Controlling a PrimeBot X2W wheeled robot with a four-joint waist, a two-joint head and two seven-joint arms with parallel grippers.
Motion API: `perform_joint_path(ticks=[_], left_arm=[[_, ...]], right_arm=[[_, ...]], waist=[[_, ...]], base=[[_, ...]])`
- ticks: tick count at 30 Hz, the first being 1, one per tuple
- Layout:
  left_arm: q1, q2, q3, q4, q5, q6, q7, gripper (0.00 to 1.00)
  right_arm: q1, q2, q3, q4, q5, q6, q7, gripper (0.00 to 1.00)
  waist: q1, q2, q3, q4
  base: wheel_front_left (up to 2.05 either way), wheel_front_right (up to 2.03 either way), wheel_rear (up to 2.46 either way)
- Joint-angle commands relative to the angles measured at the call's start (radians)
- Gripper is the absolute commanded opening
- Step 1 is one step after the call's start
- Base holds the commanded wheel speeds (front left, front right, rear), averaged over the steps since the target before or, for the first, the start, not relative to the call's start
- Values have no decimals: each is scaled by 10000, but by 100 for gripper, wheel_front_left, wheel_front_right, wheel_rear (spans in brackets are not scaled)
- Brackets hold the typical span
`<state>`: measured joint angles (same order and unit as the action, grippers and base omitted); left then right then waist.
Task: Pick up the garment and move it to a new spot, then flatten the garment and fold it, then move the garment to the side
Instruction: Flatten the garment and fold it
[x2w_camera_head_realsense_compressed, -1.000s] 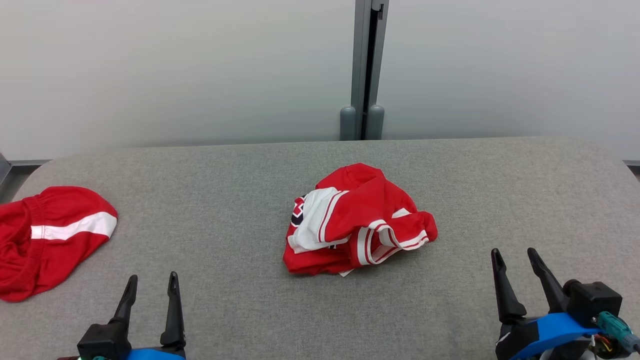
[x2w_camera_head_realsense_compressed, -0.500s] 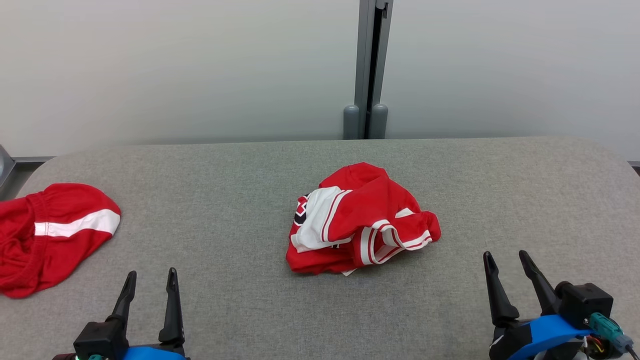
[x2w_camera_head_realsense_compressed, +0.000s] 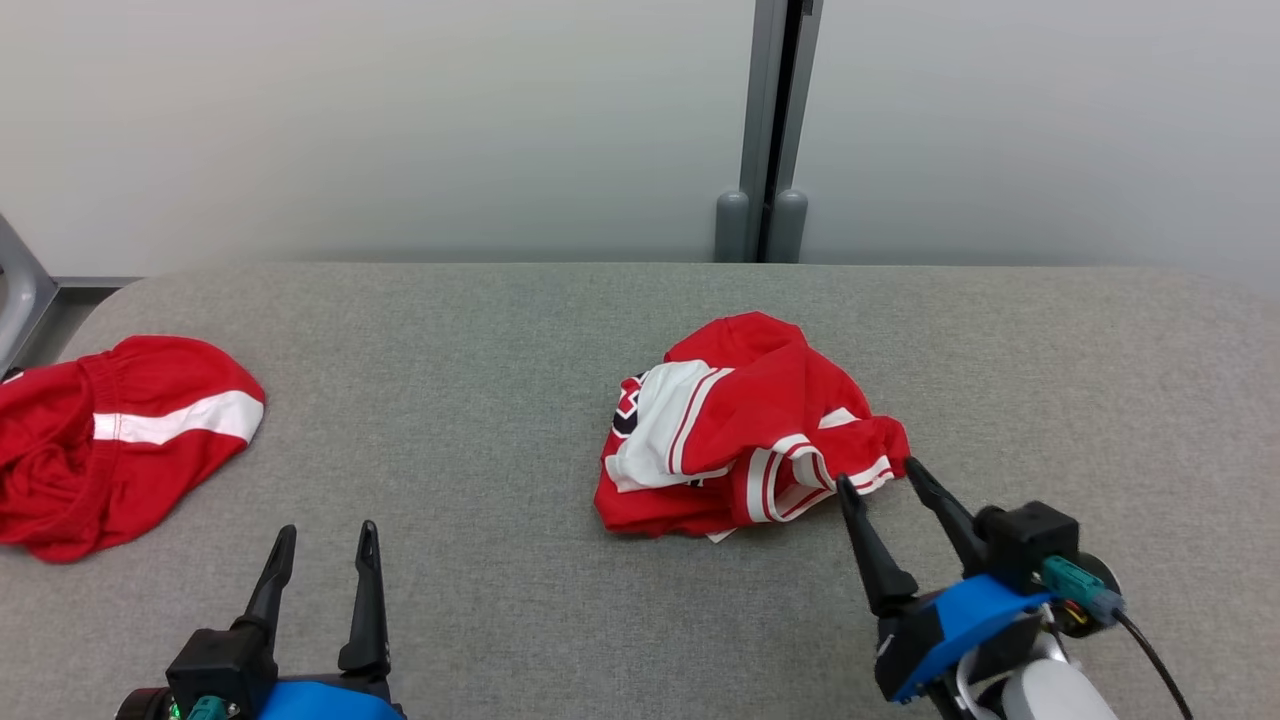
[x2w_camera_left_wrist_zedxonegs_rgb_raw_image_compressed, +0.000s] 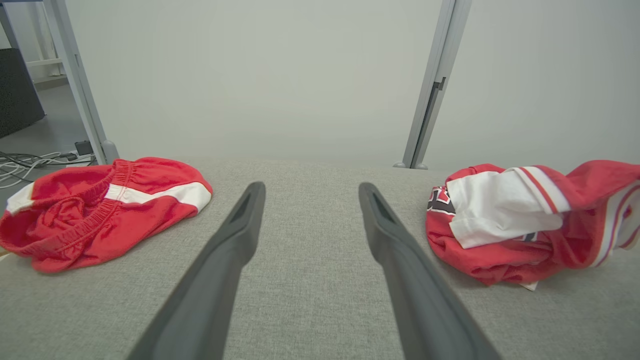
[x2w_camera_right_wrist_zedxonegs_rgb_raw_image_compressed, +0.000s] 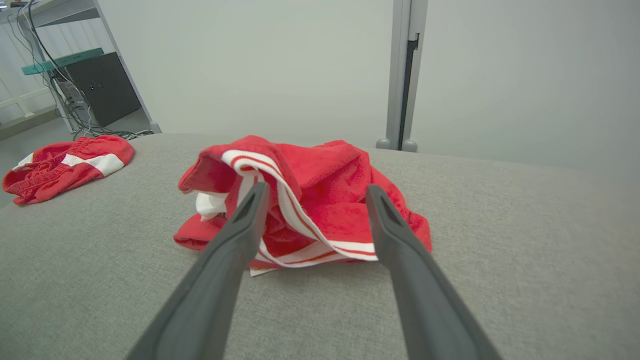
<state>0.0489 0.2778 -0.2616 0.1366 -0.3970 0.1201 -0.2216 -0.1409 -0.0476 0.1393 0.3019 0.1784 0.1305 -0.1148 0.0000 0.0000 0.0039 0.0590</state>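
Head view shows the garment (x2w_camera_head_realsense_compressed: 745, 430) crumpled mid-worktop (x2w_camera_head_realsense_compressed: 480, 350). The right claw (x2w_camera_head_realsense_compressed: 878, 471), fingers spread and empty, points at its near right edge, just beside it. The left claw (x2w_camera_head_realsense_compressed: 328, 528), also spread and empty, is well apart. Shorts (x2w_camera_head_realsense_compressed: 120, 440) lie far left.

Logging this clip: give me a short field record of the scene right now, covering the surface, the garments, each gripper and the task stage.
surface: grey fabric-covered table
target: red-and-white garment, crumpled in a heap near the table's middle
other item: red shorts with a white stripe, at the table's left end
left gripper: open, empty, over bare table near the front edge
right gripper: open, empty, tips at the heap's near right edge; contact unclear
task stage: heap not yet picked up
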Motion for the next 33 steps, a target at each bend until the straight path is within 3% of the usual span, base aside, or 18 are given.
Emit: perform_joint_path(ticks=[1,12,13,15,19,26,33], left_arm=[[-202,-16,-11,-54,18,30,22,100],[-421,-24,-181,-73,-52,-53,72,100],[-435,-18,-188,-69,-55,-49,68,100],[-463,-17,-225,-58,-53,-65,79,100],[-449,15,-246,-53,-88,-59,79,100],[-304,106,-203,-154,-129,12,34,100],[-343,113,-195,-277,-171,104,7,100]], right_arm=[[-386,-51,264,245,-40,5,70,100],[-2687,-51,1585,3154,647,5,-159,100],[-2818,-54,1695,3344,646,5,-203,84],[-3120,-54,1791,3699,597,5,-418,0],[-3335,-49,1700,3900,480,5,-1060,0],[-3770,-51,2275,2765,1113,5,-1441,0],[-5391,-49,3086,1423,2640,5,-1505,0]], waist=[[0,0,112,109],[0,0,439,491],[0,0,449,510],[0,0,460,571],[0,0,394,624],[0,0,175,451],[0,0,108,249]], base=[[0,0,0],[0,0,0],[0,0,0],[0,0,0],[0,0,0],[0,0,0],[0,0,0]])
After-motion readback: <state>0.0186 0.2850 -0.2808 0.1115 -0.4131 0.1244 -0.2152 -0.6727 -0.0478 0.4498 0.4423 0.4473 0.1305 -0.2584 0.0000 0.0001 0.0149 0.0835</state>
